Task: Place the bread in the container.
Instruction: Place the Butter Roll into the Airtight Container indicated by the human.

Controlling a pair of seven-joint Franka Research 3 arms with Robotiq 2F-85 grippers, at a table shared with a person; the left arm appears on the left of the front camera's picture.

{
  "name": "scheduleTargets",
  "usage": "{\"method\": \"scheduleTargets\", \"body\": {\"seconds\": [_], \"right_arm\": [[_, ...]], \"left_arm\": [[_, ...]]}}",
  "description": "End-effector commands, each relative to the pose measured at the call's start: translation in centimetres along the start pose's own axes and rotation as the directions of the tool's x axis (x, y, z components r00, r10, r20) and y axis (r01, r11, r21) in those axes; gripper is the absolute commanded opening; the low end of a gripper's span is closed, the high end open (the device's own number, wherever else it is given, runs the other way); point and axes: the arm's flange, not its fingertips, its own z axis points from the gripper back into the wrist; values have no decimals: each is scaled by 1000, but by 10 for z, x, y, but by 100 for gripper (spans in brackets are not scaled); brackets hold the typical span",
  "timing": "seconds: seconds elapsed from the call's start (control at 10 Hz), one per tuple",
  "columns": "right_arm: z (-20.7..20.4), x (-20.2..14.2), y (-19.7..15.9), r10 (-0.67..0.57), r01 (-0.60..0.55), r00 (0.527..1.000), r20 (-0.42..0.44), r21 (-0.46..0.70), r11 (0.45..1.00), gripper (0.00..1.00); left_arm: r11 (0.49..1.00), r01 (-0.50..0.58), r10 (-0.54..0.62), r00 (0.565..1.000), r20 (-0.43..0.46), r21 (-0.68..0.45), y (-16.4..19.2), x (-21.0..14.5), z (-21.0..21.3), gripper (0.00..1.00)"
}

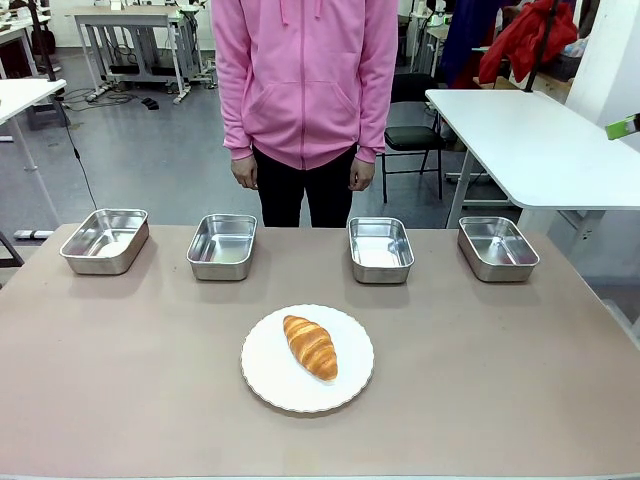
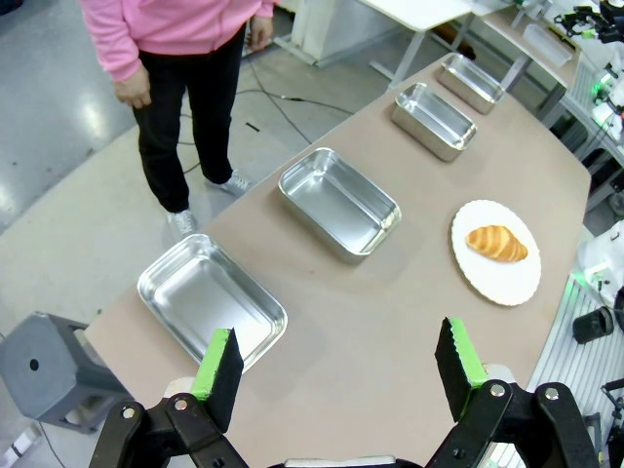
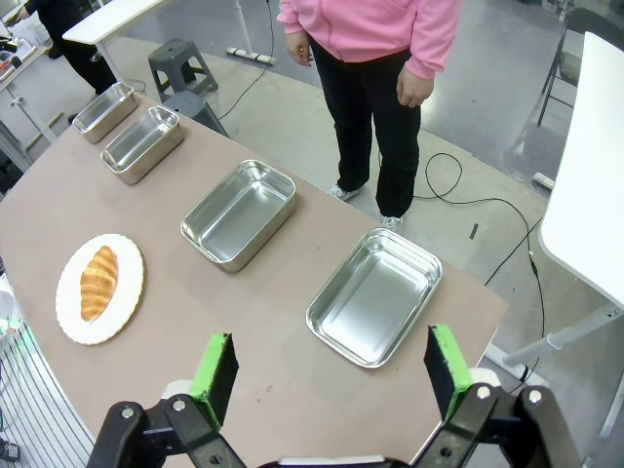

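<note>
The left hand (image 2: 338,366) hangs above the table (image 1: 500,380) with its jaws spread wide and nothing between the green pads. Just ahead of it and slightly to its left sits the left-end tray (image 2: 205,297), empty and shiny. The two middle trays (image 2: 341,200) and the far one run away from this hand in a line. The croissant (image 2: 497,243) lies well ahead and to its right, on a white scalloped plate (image 2: 502,283).

The right hand (image 3: 330,369) is likewise released and empty. The right-end tray (image 3: 375,292) is just ahead of it, and the croissant lies far off to its left.

The croissant looks light and soft, with a glossy, flaky crust that would probably crush or shed under a firm squeeze and may be a little greasy against the pads. The best hold is likely across its thick ridged middle, one pad on each long flank, closed gently. The tapered ends seem too thin and brittle to take. The plate may slide if nudged.

Beyond the trays a person (image 1: 305,80) in a pink top stands with arms down.
</note>
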Motion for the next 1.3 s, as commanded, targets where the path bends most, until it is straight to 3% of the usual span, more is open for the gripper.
{"method": "scheduleTargets", "body": {"seconds": [0.0,1.2], "right_arm": [[-1,1,-2,19,-19,1000,21,10,1000,100],[-1,1,-2,19,-19,1000,21,10,1000,100]], "left_arm": [[1000,0,1,1000,7,-4,-1,1,0,100],[1000,0,1,1000,7,-4,-1,1,0,100]]}}
